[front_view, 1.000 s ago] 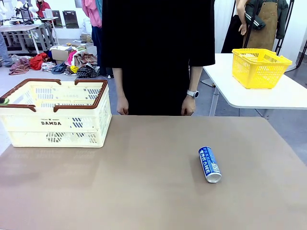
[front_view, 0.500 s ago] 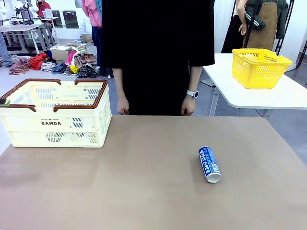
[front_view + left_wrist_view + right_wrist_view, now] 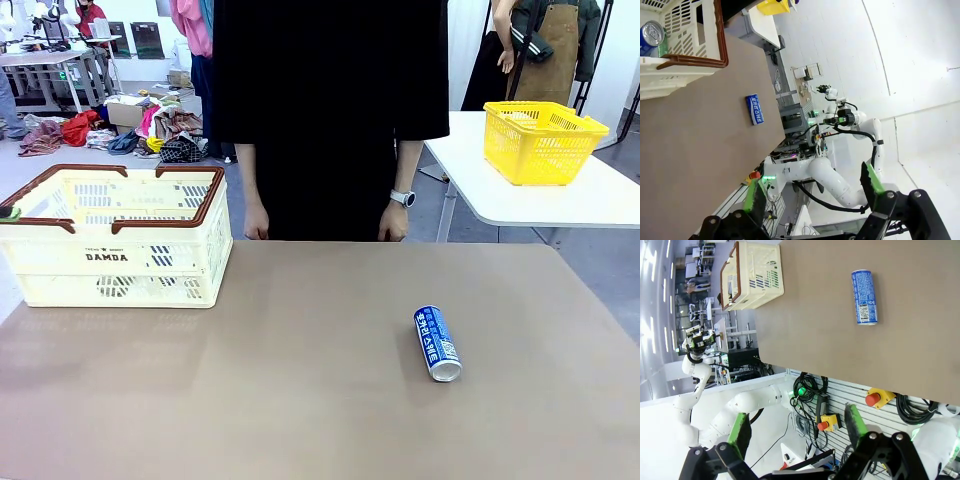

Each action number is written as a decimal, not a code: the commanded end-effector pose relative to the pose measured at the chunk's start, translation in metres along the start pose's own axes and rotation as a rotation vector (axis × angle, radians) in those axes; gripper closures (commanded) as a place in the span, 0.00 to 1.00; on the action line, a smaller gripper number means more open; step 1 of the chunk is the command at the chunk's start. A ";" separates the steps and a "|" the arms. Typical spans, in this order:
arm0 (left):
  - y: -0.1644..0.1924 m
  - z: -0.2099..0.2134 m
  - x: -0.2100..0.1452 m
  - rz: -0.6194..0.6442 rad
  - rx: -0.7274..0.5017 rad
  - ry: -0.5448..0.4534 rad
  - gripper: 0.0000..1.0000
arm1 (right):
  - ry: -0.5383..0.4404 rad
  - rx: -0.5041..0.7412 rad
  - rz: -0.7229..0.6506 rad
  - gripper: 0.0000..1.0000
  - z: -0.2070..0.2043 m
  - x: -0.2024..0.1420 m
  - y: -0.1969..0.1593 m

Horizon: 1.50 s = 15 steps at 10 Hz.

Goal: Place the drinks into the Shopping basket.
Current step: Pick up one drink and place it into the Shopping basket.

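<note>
Brown tabletop point(image 3: 300, 400) on my feed, mostly bare at the near edge.

Both wrist cameras look out over the table from off to the side. Left gripper point(image 3: 813, 189): green-padded fingers spread wide, nothing between them. Right gripper point(image 3: 797, 429): same, jaws fully apart, holding nothing. I see neither one touching any object.

Mid-table, right of centre: blue can point(image 3: 437, 343) lying on its side, one silver end turned toward my side of the table, white text along the body. It sits alone, well apart from everything else.

Far left of the table: Shopping basket point(image 3: 120, 255), cream slotted walls, brown rim and handles, "DAMDA" print facing me, upright. From the left wrist view I can make out a second can point(image 3: 651, 34) inside the basket near a corner, silver end showing; I cannot tell its body colour for certain.

Far edge: person point(image 3: 330, 100) in black standing at the table, hands point(image 3: 392, 220) hanging down at the sides, a watch on one wrist.

Beyond, to the right: yellow mesh basket point(image 3: 540, 145) on a separate white table point(image 3: 560, 205).
</note>
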State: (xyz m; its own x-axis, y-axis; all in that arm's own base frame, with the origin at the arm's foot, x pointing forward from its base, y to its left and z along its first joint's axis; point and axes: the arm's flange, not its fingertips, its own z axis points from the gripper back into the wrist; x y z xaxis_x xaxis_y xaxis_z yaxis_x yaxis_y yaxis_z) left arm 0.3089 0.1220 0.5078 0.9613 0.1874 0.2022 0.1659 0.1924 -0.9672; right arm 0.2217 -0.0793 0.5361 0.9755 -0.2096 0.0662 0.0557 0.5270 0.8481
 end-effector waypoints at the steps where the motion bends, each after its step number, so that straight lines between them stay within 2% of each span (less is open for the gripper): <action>1: -0.001 -0.001 -0.001 0.004 -0.026 -0.012 0.00 | 0.000 0.000 0.000 0.00 0.000 0.000 0.000; 2: -0.001 -0.001 -0.001 0.004 -0.026 -0.012 0.00 | 0.026 -0.185 -0.082 0.00 0.008 -0.001 0.028; 4: -0.001 -0.001 -0.001 0.004 -0.026 -0.012 0.00 | 0.276 -0.505 0.004 0.00 -0.060 0.047 0.088; 5: -0.001 -0.001 -0.001 0.004 -0.026 -0.012 0.00 | 0.354 -0.748 -0.028 0.00 -0.101 0.069 0.099; 7: -0.001 -0.001 -0.001 0.004 -0.026 -0.012 0.00 | 0.473 -0.939 0.007 0.00 -0.160 0.087 0.108; 8: -0.001 -0.001 -0.001 0.004 -0.026 -0.012 0.00 | 0.478 -0.961 0.057 0.00 -0.187 0.088 0.115; 10: -0.001 -0.001 -0.001 0.004 -0.026 -0.012 0.00 | 0.398 -1.043 0.152 0.00 -0.238 0.083 0.126; 11: -0.001 -0.001 -0.001 0.004 -0.026 -0.012 0.00 | 0.330 -1.001 0.175 0.00 -0.216 0.083 0.134; 12: -0.001 -0.001 -0.001 0.004 -0.026 -0.012 0.00 | 0.472 -0.993 0.117 0.00 -0.232 0.083 0.115; 13: -0.001 -0.001 -0.001 0.004 -0.026 -0.012 0.00 | 0.433 -1.010 0.163 0.00 -0.237 0.083 0.124; 14: -0.001 -0.001 -0.001 0.004 -0.026 -0.012 0.00 | 0.276 -1.156 0.146 0.00 -0.244 0.077 0.134; 15: -0.001 -0.001 -0.001 0.004 -0.026 -0.012 0.00 | 0.183 -1.147 0.216 0.00 -0.269 0.079 0.121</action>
State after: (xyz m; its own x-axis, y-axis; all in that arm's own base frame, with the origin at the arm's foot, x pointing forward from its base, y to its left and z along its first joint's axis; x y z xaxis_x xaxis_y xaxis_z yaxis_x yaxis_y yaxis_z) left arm 0.3089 0.1219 0.5067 0.9615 0.1896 0.1990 0.1624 0.1923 -0.9678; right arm 0.3616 0.1749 0.5243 0.9884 0.0940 -0.1196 -0.1024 0.9925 -0.0663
